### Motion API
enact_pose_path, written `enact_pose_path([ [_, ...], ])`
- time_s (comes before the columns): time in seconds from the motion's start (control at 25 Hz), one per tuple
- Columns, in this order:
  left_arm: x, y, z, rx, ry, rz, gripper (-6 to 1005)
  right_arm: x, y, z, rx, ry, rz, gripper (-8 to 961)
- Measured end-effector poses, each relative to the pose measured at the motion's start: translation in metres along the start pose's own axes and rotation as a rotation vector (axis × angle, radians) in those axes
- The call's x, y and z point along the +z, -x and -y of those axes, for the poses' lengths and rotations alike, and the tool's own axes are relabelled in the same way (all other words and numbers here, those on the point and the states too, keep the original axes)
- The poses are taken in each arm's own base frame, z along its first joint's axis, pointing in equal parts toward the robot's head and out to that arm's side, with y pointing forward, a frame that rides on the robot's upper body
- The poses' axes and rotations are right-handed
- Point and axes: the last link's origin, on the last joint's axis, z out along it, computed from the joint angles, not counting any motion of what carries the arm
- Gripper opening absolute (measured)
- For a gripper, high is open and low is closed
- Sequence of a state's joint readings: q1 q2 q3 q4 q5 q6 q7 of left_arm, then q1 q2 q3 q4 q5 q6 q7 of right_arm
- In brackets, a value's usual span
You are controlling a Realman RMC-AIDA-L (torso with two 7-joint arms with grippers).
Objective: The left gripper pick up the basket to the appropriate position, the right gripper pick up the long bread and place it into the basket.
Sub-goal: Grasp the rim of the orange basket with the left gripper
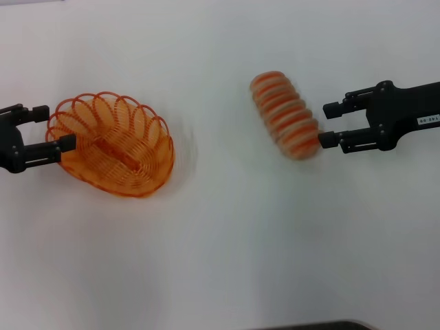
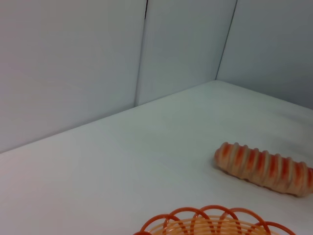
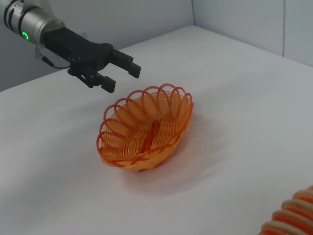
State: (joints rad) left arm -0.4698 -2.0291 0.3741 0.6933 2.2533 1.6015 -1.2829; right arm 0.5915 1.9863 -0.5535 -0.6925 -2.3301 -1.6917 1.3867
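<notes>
The orange wire basket (image 1: 137,172) sits empty on the white table at the left. My left gripper (image 1: 53,128) is open at the basket's left end, level with its rim, holding nothing. The right wrist view shows it (image 3: 122,78) open just beyond the basket's (image 3: 168,92) far end. The striped long bread (image 1: 285,115) lies on the table right of centre. My right gripper (image 1: 331,124) is open and empty just right of the bread's near end. The left wrist view shows the bread (image 2: 266,169) beyond the basket rim (image 2: 195,226). An end of the bread (image 3: 293,215) shows in the right wrist view.
A white table (image 1: 227,247) carries everything, with bare surface between basket and bread. Grey wall panels (image 2: 186,44) stand behind the table's far edge. A dark edge (image 1: 323,326) shows at the front.
</notes>
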Motion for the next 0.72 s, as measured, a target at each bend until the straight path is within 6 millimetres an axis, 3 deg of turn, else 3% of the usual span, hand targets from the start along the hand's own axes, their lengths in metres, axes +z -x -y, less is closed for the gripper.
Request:
enact_pose_path([
  [0.32,-0.0013,-0.0002,-0.0001,-0.012,-0.009,-0.019,779,0.0006,0.0003,0.0007,-0.002,-0.006,-0.002,638],
  [0.72,-0.0002,-0.0019,0.0003,-0.031,-0.013,-0.032,794,0.002,0.0005,0.0005,0.0,-0.008,0.003,638],
])
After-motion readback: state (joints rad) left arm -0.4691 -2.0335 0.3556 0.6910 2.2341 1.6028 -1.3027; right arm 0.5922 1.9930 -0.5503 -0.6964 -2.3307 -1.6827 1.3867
